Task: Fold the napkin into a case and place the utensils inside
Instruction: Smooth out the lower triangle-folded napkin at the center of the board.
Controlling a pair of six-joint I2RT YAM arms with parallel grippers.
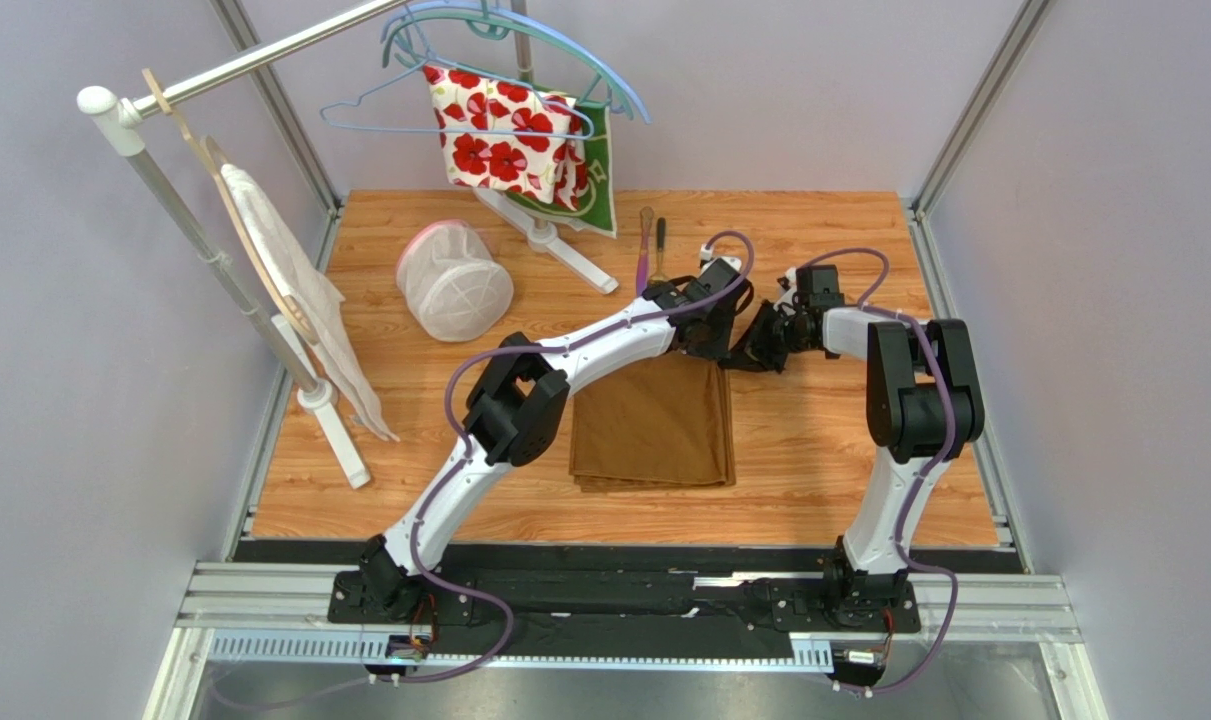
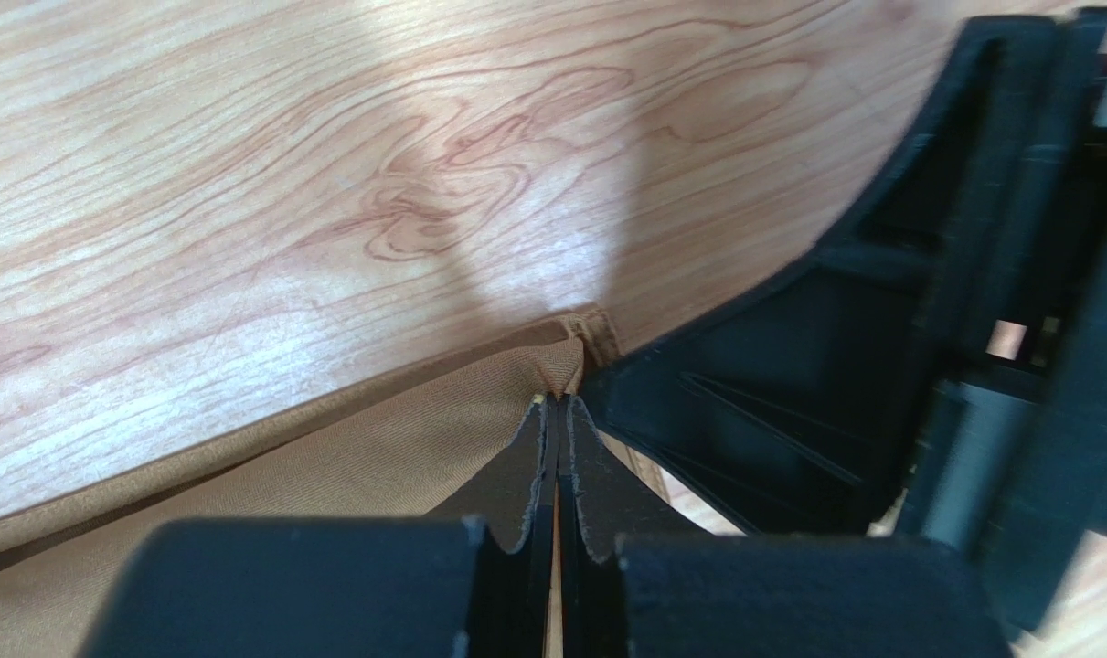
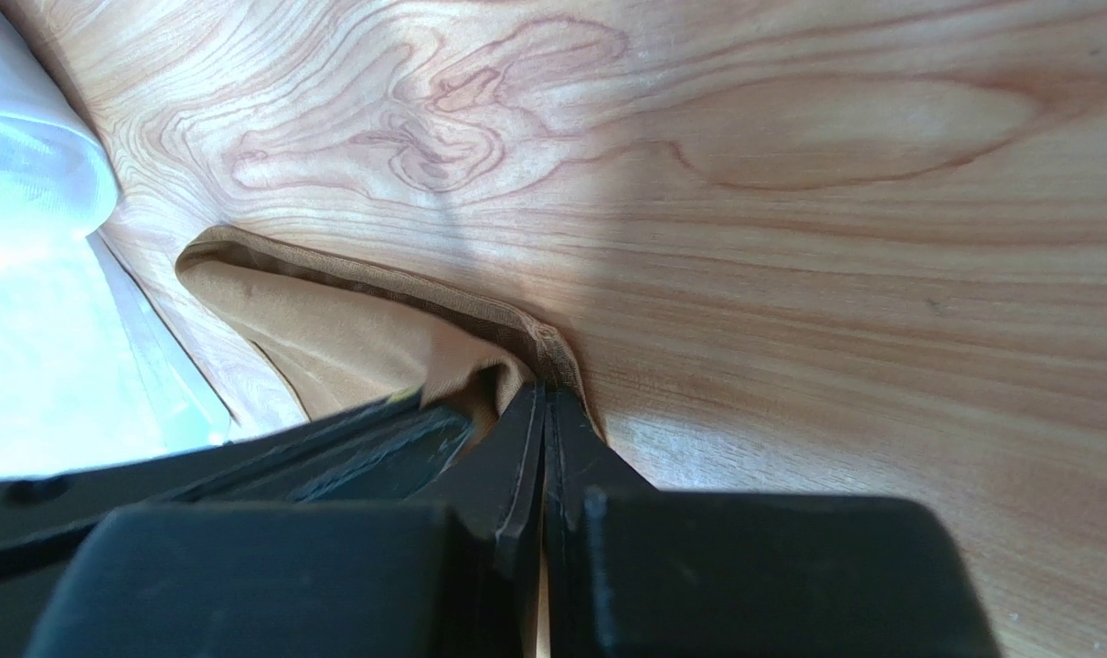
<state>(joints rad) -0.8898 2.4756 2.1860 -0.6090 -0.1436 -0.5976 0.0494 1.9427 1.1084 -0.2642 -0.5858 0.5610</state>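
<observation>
The napkin (image 1: 653, 428) is laid folded on the table (image 1: 807, 450), near its middle. The utensils (image 1: 649, 248) are seen side by side beyond its far edge, apart from it. The left gripper (image 2: 556, 407) is clenched on the napkin at its far right corner, with cloth pinched between the closed fingers. Just beside it, the right gripper (image 3: 541, 400) is clenched on the hem of the same corner, which is raised off the wood.
</observation>
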